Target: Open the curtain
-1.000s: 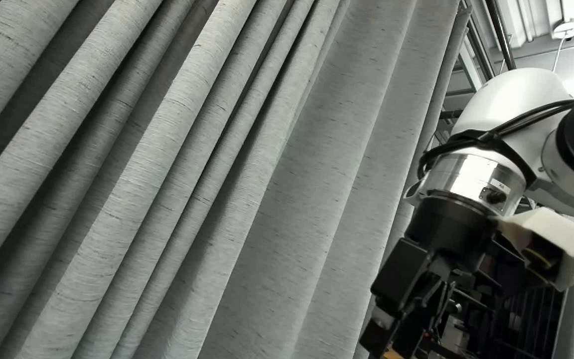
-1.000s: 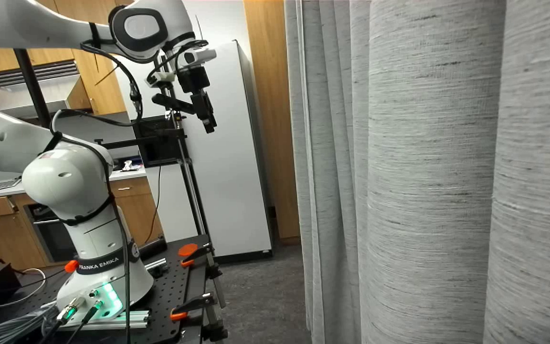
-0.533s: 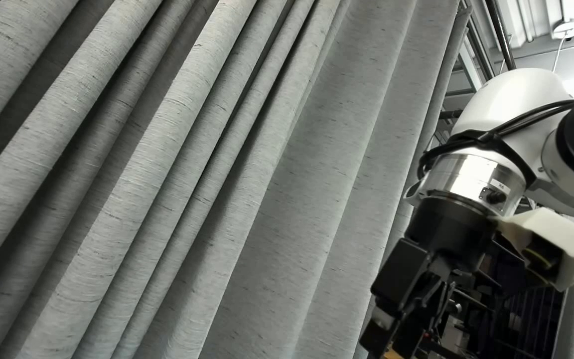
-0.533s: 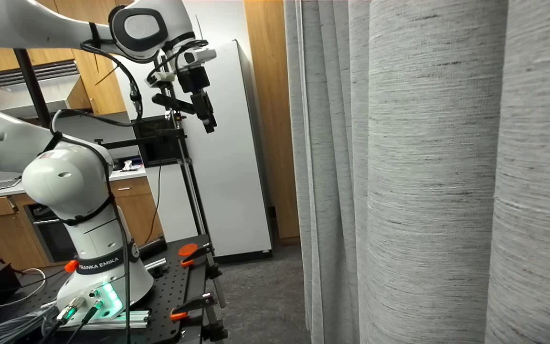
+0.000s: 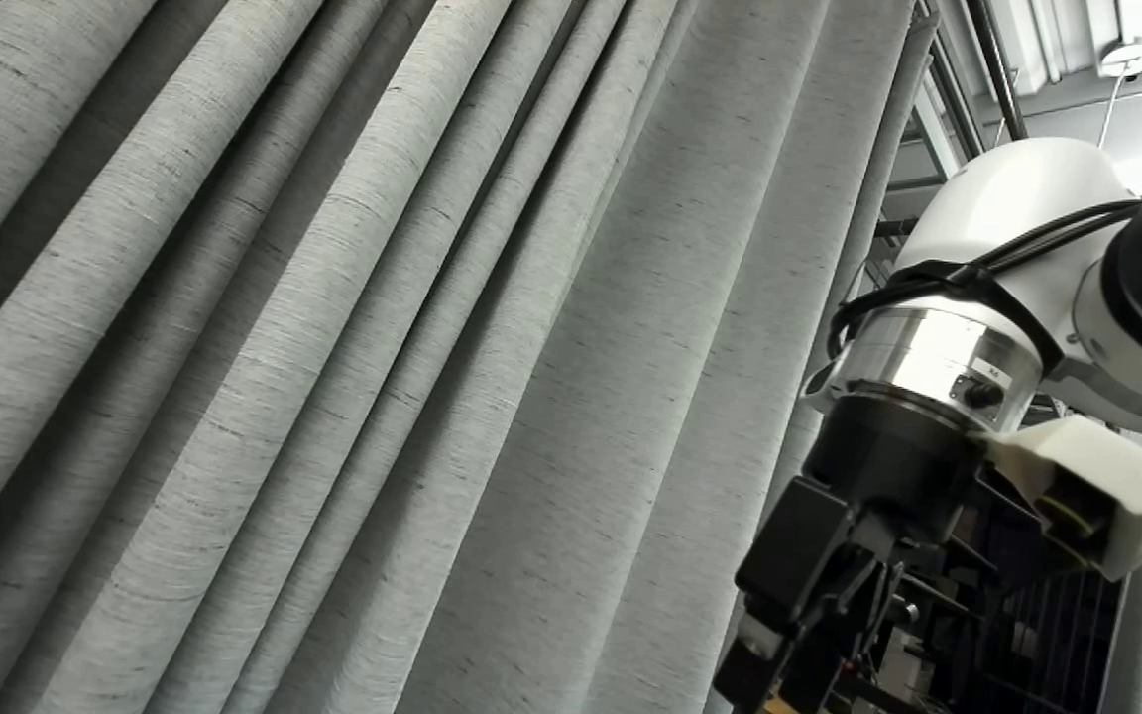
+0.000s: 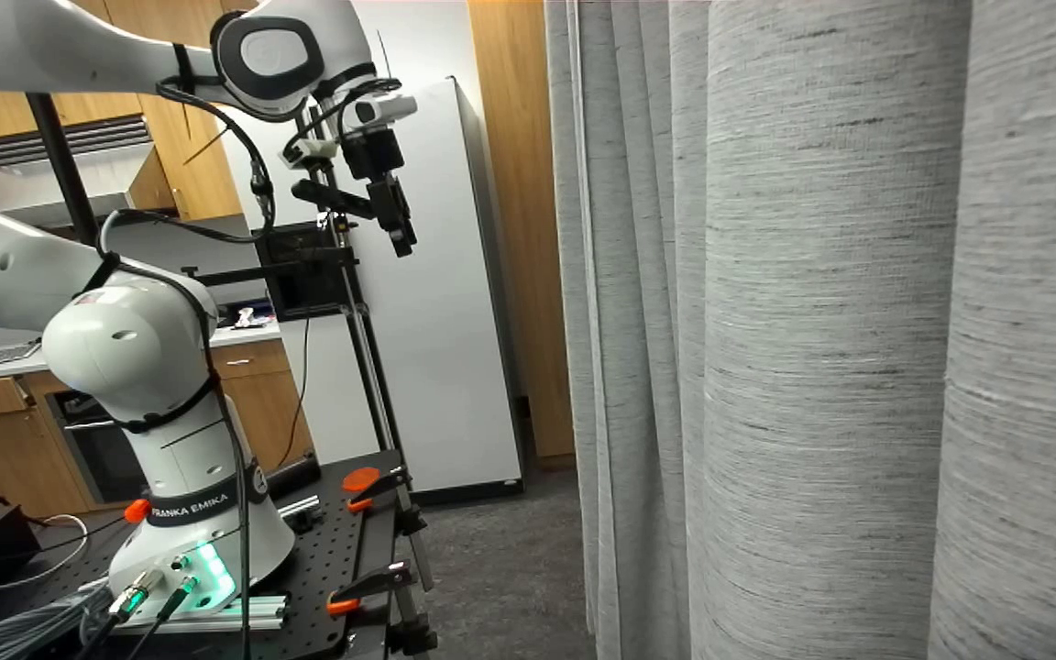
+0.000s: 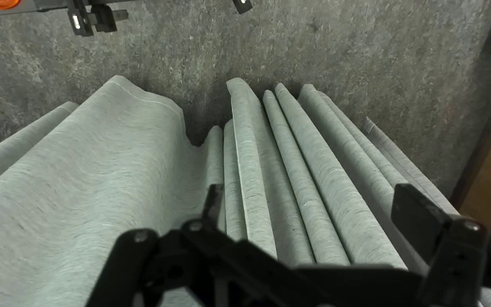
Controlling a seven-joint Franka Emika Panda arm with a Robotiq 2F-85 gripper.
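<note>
The light-grey pleated curtain [image 5: 621,426] hangs in deep folds and fills most of an exterior view. It also fills the right part of an exterior view [image 6: 821,367], where its near vertical edge hangs left of the broad folds. In the wrist view the curtain [image 7: 113,179] runs down to its hem just above the floor. My gripper [image 7: 313,207] is open, with its two fingers spread wide and several folds showing between and beyond them. In an exterior view my gripper [image 6: 404,244] appears left of the curtain's edge. I cannot tell whether a finger touches the fabric.
A black perforated table [image 6: 326,559] with orange-tipped clamps [image 6: 370,589] carries the arm base. A white fridge [image 6: 436,348] and a wooden panel [image 6: 523,229] stand behind. A black monitor [image 6: 303,270] on a pole is near the arm. The grey floor [image 7: 313,47] lies below.
The arm and gripper have shifted only very slightly. The curtain's folds hang almost the same as before. The gripper has not taken hold of anything visible.
</note>
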